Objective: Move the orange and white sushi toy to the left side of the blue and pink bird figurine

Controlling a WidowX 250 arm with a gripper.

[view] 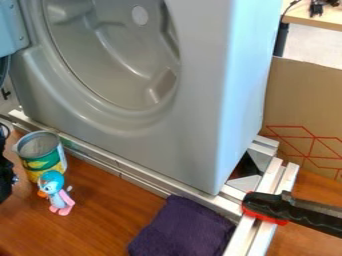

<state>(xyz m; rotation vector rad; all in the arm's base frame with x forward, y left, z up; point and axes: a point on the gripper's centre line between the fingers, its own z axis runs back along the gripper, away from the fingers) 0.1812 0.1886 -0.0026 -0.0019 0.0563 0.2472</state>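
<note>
The hand is at the left edge, cut off by it, close to a can and a toy bird. Whether it is open, closed or gripping something, I cannot tell.

The can is upright on the wooden surface, its long axis vertical and its open top facing up. It has a green and yellow label and a grey inside. Just in front of it, overlapping its lower part from this angle, is the toy bird, with a blue head, an orange beak and pink feet. The beak points to the left. The toy's long axis slants in the view, from the head at the upper left to the feet at the lower right, and the feet point toward the near side.

Behind them a grey washing machine rests on metal rails. Its round opening faces the near left, and its pale blue door is swung open at the upper left. A dark purple cloth lies folded on the surface at the bottom middle, beside the front rail. At the lower right, a black and red handle reaches in over the rails from the right edge. A cardboard sheet with red lines stands to the right of the machine, and beyond it is a pale tabletop with small black items on it.
</note>
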